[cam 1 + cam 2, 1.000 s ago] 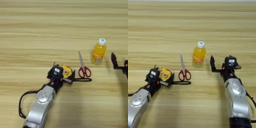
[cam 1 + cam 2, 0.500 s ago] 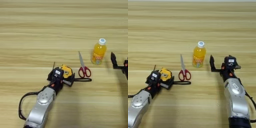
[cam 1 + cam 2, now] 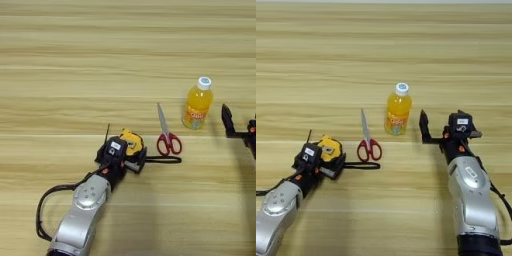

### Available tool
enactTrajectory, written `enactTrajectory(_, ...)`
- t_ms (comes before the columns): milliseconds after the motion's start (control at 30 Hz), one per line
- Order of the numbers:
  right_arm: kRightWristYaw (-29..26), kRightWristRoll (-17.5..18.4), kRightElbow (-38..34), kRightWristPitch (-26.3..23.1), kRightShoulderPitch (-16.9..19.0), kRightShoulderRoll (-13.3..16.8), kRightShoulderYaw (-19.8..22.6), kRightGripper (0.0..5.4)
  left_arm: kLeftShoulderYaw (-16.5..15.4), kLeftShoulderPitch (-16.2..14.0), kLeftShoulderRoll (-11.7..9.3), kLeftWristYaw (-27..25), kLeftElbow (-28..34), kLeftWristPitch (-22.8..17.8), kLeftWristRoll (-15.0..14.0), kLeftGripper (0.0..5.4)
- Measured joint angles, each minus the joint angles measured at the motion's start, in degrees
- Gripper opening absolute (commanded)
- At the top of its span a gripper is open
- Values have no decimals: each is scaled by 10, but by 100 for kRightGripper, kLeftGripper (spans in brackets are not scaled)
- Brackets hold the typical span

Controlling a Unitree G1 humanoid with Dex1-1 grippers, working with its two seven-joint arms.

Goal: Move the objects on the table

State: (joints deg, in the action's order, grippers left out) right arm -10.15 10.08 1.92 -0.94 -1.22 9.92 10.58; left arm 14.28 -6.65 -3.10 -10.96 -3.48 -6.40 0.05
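Work looks barely begun: left gripper (image 3: 131, 156) is closing on the yellow tape measure (image 3: 131, 142) beside the red-handled scissors (image 3: 167, 138), orange-drink bottle (image 3: 397, 111) untouched, right gripper (image 3: 432, 131) spread wide just beside it above the table (image 3: 75, 60).

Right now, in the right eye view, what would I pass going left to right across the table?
Left gripper → tape measure → scissors → orange-drink bottle → right gripper.

Tape measure (image 3: 131, 143) left of scissors (image 3: 166, 135), bottle (image 3: 197, 103) seemingly rightmost
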Motion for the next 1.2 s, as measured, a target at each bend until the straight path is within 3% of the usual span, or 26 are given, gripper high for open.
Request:
enactTrajectory(400,0,0,0,-1,0,0,0,540,-10,-1,1,-10,4,4,-7,406)
enactTrajectory(600,0,0,0,-3,0,0,1,540,-31,1,4,-17,52,30,-31,406)
enactTrajectory(867,-1,0,0,-8,0,1,2,540,-79,14,10,-14,98,58,-70,406)
enactTrajectory(1200,-2,0,0,-8,0,3,2,540,-182,35,-8,29,101,61,-76,406)
